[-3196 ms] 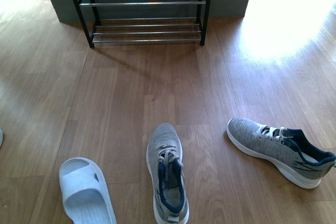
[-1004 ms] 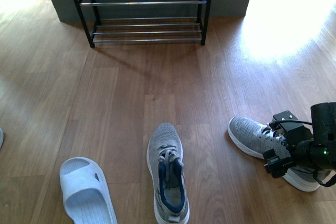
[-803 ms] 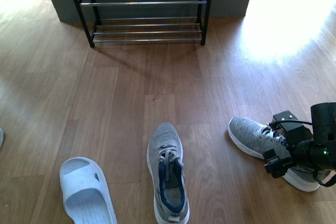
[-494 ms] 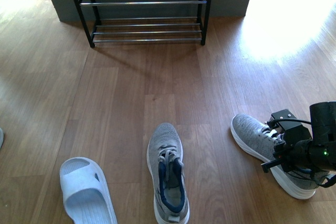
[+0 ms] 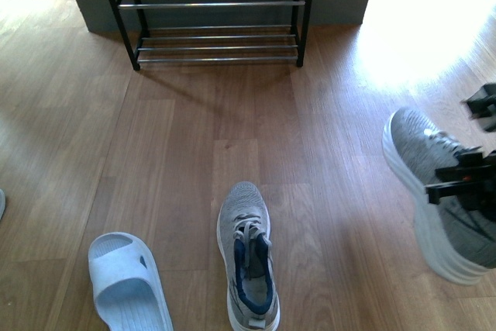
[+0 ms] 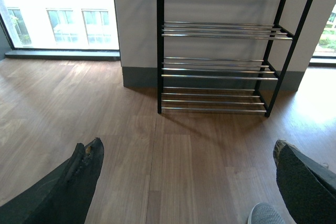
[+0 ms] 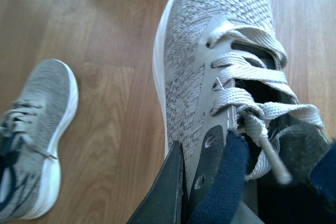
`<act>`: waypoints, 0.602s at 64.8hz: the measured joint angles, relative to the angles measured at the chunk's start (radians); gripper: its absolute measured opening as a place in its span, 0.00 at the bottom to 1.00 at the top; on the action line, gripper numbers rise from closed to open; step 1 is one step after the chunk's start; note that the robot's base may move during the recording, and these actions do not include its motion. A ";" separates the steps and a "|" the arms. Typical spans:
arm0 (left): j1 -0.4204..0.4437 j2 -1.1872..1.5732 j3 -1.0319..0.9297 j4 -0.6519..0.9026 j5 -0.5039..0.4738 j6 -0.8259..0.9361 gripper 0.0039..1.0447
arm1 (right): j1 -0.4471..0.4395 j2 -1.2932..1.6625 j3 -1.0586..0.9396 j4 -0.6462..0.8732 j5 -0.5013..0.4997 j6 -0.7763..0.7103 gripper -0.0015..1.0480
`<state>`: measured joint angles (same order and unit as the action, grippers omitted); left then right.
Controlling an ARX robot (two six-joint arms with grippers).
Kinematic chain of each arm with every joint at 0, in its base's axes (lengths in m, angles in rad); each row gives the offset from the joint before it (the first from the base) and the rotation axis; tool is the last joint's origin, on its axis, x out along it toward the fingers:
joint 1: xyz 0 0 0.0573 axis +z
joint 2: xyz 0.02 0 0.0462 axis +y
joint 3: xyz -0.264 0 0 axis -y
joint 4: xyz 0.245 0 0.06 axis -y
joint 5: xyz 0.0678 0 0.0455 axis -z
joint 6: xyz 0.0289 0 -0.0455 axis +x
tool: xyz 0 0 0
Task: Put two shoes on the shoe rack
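Note:
The shoe rack (image 5: pixel 217 4), a black frame with chrome bars, stands against the far wall and also fills the left wrist view (image 6: pixel 220 69). My right gripper (image 5: pixel 463 184) is shut on a grey sneaker (image 5: pixel 434 191), held off the floor at the right edge with its white sole turned left. In the right wrist view the fingers (image 7: pixel 169 192) pinch the held sneaker's (image 7: pixel 210 61) side wall and navy collar. A second grey sneaker (image 5: pixel 246 261) lies on the floor at centre front, also seen as (image 7: pixel 37 129). My left gripper (image 6: pixel 189 182) hangs open over bare floor.
A pale blue slide sandal (image 5: pixel 124 281) lies at the front left. Wooden floor (image 5: pixel 232 129) stretches between the shoes and the rack. The toe of a grey sneaker (image 6: pixel 265 214) pokes in near the left gripper's finger (image 6: pixel 304 182).
My right gripper closed on the right-hand grey sneaker and lifted it off the floor, up and to the right. The other sneaker, the slide and the rack stayed put.

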<state>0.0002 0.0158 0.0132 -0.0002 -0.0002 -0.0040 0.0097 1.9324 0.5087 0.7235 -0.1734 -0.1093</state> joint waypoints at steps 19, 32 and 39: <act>0.000 0.000 0.000 0.000 0.000 0.000 0.91 | 0.027 -0.853 -0.189 -0.456 -0.071 0.112 0.01; 0.000 0.000 0.000 0.000 0.000 0.000 0.91 | 0.066 -1.209 -0.218 -0.604 -0.059 0.169 0.01; 0.000 0.000 0.000 0.000 0.000 0.000 0.91 | 0.068 -1.219 -0.219 -0.605 -0.057 0.174 0.01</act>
<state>0.0002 0.0158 0.0132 -0.0002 -0.0002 -0.0044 0.0780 0.7135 0.2893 0.1181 -0.2306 0.0650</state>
